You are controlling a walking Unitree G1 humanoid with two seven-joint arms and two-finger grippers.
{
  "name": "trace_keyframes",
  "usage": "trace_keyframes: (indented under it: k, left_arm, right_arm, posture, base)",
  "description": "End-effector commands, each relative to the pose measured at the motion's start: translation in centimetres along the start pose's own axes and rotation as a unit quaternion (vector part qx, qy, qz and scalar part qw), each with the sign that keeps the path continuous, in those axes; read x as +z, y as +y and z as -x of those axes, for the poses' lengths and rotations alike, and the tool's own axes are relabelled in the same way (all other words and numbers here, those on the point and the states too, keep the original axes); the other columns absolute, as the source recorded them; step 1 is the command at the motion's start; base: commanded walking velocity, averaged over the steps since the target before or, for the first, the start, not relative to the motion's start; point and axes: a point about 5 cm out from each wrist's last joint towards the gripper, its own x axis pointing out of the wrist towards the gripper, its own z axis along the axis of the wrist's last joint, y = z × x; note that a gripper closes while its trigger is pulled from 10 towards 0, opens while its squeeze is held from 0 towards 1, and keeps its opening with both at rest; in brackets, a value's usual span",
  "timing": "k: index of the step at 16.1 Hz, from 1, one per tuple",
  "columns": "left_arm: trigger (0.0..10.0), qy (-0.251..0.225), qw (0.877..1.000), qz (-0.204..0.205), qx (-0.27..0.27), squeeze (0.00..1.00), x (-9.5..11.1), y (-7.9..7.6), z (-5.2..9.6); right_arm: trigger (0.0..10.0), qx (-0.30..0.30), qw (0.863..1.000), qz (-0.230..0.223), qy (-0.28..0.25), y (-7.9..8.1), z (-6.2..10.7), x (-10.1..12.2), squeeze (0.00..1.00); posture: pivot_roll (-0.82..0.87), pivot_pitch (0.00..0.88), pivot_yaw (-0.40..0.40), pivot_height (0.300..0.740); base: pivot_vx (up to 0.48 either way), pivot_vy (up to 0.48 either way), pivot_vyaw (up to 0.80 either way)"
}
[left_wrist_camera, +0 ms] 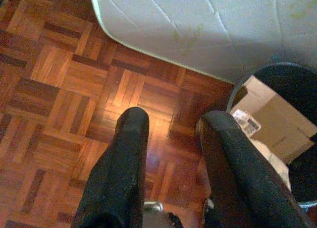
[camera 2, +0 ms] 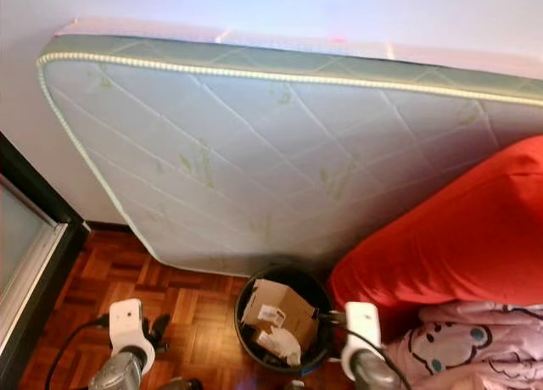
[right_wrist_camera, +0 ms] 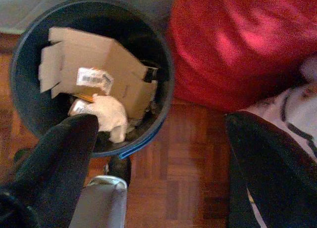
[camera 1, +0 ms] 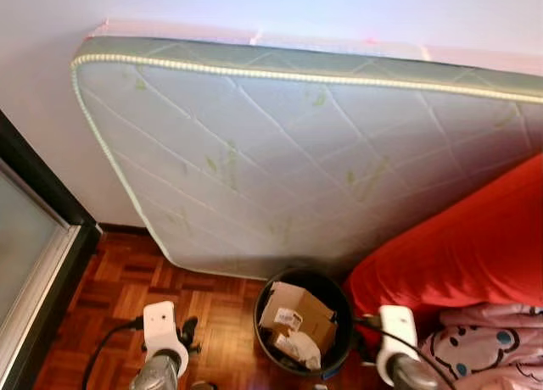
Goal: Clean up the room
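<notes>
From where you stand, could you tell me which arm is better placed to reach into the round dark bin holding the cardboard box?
Probably the right. The right gripper hangs open by the round dark bin's rim, just to the right of the brown cardboard box. The left gripper, also open, hangs over bare parquet floor beside the bin.

Illumination is soft and even in the head views, with no hard glare. A warm bright patch lies on the parquet floor (left_wrist_camera: 124, 96) at center frame. The waste bin (right_wrist_camera: 29, 114) interior is shadowed. Wrist views are slightly soft; near fingers (left_wrist_camera: 119, 173) appear blurred.
</notes>
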Motion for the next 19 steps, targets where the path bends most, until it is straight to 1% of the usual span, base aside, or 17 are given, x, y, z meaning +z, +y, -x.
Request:
trace_keyframes:
  k: [1,3,4,5,7,9,11,12,15,19]
  left_arm:
    - [10.0,0.034,0.999,-0.012,-0.002,0.00,-1.0,0.2,0.2]
    - [10.0,0.049,0.999,-0.020,0.000,0.00,-1.2,0.5,0.1]
    - [10.0,0.065,0.997,-0.030,0.003,0.00,-1.4,0.7,0.1]
    - [10.0,0.073,0.997,-0.032,0.005,0.00,-1.6,0.8,0.1]
    - [10.0,0.083,0.996,-0.038,0.010,0.00,-2.1,0.9,0.3]
    - [10.0,0.095,0.994,-0.044,0.012,0.00,-2.8,1.1,0.6]
    - [10.0,0.109,0.993,-0.045,0.015,0.00,-3.5,1.2,0.9]
    - [10.0,0.127,0.991,-0.047,0.016,0.00,-4.3,1.1,1.3]
    - [10.0,0.142,0.989,-0.043,0.017,0.00,-5.3,1.0,1.8]
    - [10.0,0.166,0.985,-0.053,0.019,0.00,-6.5,1.3,2.5]
  right_arm:
    - [10.0,-0.013,1.000,-0.027,0.006,-0.6,0.2,-0.5,0.00]
    - [10.0,-0.012,1.000,-0.022,0.008,-0.2,0.1,-0.4,0.00]
    - [10.0,-0.013,0.999,-0.030,0.011,0.3,0.0,-0.4,0.00]
    - [10.0,-0.012,0.999,-0.031,0.013,0.4,0.0,-0.6,0.00]
    - [10.0,-0.010,0.999,-0.030,0.018,0.5,0.1,-0.9,0.00]
    - [10.0,0.013,1.000,-0.013,0.022,0.7,0.2,-1.4,0.00]
    - [10.0,0.019,0.999,0.001,0.031,0.8,0.3,-1.8,0.00]
    - [10.0,0.022,0.999,0.014,0.039,0.7,0.5,-2.4,0.00]
    - [10.0,0.022,0.998,0.016,0.049,0.4,0.7,-3.2,0.00]
    - [10.0,0.022,0.998,0.016,0.057,0.0,0.9,-3.6,0.00]
  posture:
    - [0.10,0.090,-0.068,0.740]
    - [0.09,0.058,-0.046,0.740]
    - [0.08,0.032,-0.040,0.740]
    - [0.08,0.017,-0.040,0.740]
    - [0.07,0.003,-0.041,0.740]
    - [0.04,0.000,-0.045,0.740]
    - [0.03,0.000,-0.051,0.740]
    - [0.03,0.000,-0.059,0.740]
    - [0.03,0.000,-0.060,0.740]
    - [0.02,0.000,-0.054,0.740]
  base:
    - [0.000,0.000,0.00]
    - [0.000,0.000,0.00]
    - [0.000,0.000,0.00]
    - [0.000,0.000,0.00]
    - [0.000,0.000,0.00]
    - [0.000,0.000,0.00]
    - [0.000,0.000,0.00]
    - [0.000,0.000,0.00]
    - [0.000,0.000,0.00]
    - [0.000,0.000,0.00]
